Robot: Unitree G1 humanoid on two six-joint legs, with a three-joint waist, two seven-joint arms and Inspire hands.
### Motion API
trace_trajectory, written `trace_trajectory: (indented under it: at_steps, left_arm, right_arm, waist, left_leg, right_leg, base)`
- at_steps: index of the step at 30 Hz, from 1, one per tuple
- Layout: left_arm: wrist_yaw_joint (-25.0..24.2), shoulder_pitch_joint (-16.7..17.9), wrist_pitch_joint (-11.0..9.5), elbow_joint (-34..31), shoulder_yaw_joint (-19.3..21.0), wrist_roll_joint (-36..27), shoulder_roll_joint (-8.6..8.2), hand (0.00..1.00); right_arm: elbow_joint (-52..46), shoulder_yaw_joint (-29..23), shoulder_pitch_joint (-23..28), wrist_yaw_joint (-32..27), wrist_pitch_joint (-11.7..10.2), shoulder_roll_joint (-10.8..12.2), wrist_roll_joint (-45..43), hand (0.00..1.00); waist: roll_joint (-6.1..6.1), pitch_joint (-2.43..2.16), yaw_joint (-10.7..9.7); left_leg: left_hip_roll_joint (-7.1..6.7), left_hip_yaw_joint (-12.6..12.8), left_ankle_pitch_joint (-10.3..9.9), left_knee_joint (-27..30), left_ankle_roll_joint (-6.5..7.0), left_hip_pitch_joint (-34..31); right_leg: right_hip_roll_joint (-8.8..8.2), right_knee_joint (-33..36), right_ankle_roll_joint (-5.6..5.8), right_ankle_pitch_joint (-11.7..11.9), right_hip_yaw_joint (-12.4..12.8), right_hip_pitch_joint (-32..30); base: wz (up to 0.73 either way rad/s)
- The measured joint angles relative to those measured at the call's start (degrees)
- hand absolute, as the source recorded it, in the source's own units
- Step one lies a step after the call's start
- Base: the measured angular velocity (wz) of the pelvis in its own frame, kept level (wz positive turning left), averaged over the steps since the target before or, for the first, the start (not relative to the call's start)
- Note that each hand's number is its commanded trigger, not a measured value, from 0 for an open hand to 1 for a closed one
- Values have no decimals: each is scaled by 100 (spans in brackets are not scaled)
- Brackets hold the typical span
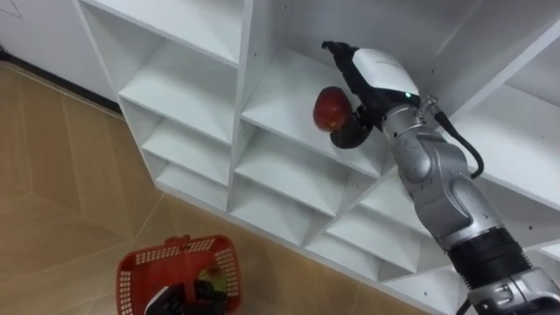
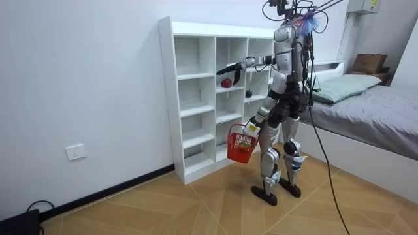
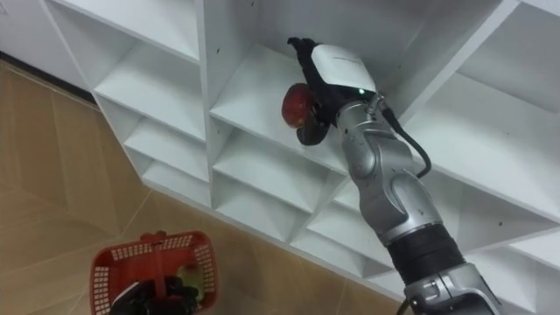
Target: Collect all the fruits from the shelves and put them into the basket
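A red apple (image 1: 330, 108) is at the front of a middle shelf (image 1: 280, 109) in the white closet (image 2: 196, 98). My right hand (image 1: 374, 77) reaches into that compartment, its dark fingers and thumb spread open by the apple (image 3: 296, 103). A red plastic basket (image 1: 140, 260) hangs low at my left side, and my left hand (image 1: 178, 300) holds it by its handle. A greenish-yellow fruit (image 1: 210, 280) lies inside the basket. In the room view I stand facing the closet, right arm stretched out to the apple (image 2: 226, 83), with the basket (image 2: 240, 149) at thigh height.
The closet's other compartments near the hand look bare, apart from a small dark thing (image 2: 249, 93) one shelf lower towards the room view's right. A bed (image 2: 379, 111) stands behind me. Wooden floor (image 1: 52, 175) lies in front of the closet.
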Motion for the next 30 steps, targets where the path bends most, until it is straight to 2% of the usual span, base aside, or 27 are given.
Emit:
trace_trajectory:
  at_steps: [10,21,30]
  left_arm:
    - [1,-31,-21,0,-2,-12,15,100]
    - [-14,-54,19,0,-4,-13,22,100]
    - [-17,-117,64,-5,-31,-7,11,100]
  right_arm:
    - [189,4,-50,31,-1,0,-9,0]
    - [723,203,-327,27,11,-7,-17,0]
    - [940,222,-516,21,19,-7,-15,0]
  waist:
    - [-65,36,105]
    - [-80,35,128]
    - [-79,35,146]
  left_leg:
    - [-10,-56,0,4,0,0]
    - [-33,-111,1,10,1,-6]
    - [-65,-184,8,99,13,-135]
  right_leg:
    - [0,-1,0,0,-37,21]
    - [-12,-8,0,0,-68,34]
    - [-31,-6,0,-1,-213,-6]
  base:
    - [3]
    - [2]
    - [6]
